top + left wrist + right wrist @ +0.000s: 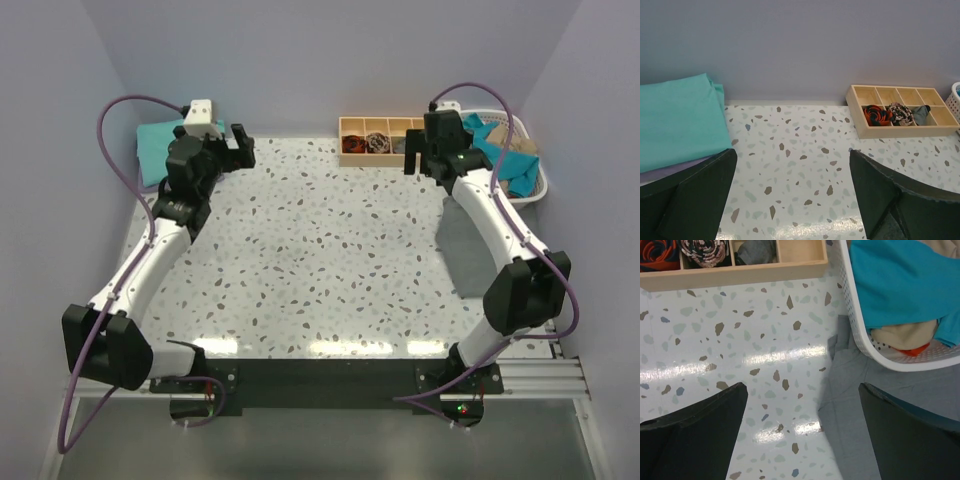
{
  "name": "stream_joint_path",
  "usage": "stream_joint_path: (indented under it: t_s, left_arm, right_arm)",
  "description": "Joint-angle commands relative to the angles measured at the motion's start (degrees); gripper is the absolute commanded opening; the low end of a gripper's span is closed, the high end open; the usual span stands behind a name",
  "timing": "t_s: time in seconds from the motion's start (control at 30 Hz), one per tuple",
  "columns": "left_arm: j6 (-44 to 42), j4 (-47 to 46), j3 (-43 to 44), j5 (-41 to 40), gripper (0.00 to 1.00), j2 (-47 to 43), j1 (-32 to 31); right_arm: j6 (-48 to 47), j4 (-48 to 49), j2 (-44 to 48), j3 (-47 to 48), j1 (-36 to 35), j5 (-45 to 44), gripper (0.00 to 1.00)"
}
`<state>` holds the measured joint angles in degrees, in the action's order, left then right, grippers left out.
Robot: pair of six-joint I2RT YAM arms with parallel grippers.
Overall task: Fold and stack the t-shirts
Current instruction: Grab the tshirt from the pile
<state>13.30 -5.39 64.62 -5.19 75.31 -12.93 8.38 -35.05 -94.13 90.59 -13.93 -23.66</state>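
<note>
We see pale lavender walls point(330, 60) closing in the scene along the top, left and right of the frame. In the middle lies the table point(320, 260), white and speckled with grey and brown flecks. Bright patches of reflected light point(350, 347) run along its lower edge, above a black strip point(320, 375) and, at lower right, a ribbed metal rail point(545, 378).

Open tabletop point(320, 260) before tray point(900, 132)

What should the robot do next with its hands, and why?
Probably the open, empty right gripper should dip into the white plastic lattice basket for the deep teal t-shirt: it lies on top, unfolded, close by.
</note>
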Motion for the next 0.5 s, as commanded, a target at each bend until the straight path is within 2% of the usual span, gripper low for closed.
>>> stream_joint_path:
  t_s: [0.0,0.07,0.17,0.23,0.43,0.47]
  left_arm:
    - [-0.6,-4.6,1.6,-3.1,1.00,1.2,-0.3]
    - [0.4,-6.0,0.4,-5.9,1.00,1.1,-0.3]
    - [-1.4,-7.7,-0.9,-5.7,1.00,0.6,-0.3]
    - [-2.9,-7.7,-0.5,-3.9,1.00,1.5,-0.3]
    - [-3.8,-0.5,4.2,-3.2,1.00,6.6,-0.3]
    - [-4.8,1.0,6.1,-2.6,1.00,8.3,-0.3]
  right_arm:
    - [1.0,6.5,0.1,-1.0,-0.2,-3.9,0.99]
    - [-3.6,6.0,-1.2,-0.5,-0.2,-1.4,0.99]
    - [-3.7,8.1,-5.5,1.2,0.0,-8.3,0.99]
    - [-3.3,5.4,-8.9,6.8,0.8,-11.7,0.99]
    - [-1.5,1.6,-18.8,17.8,4.9,-11.7,0.99]
    - [-1.2,1.6,-19.5,18.7,5.7,-9.3,0.99]
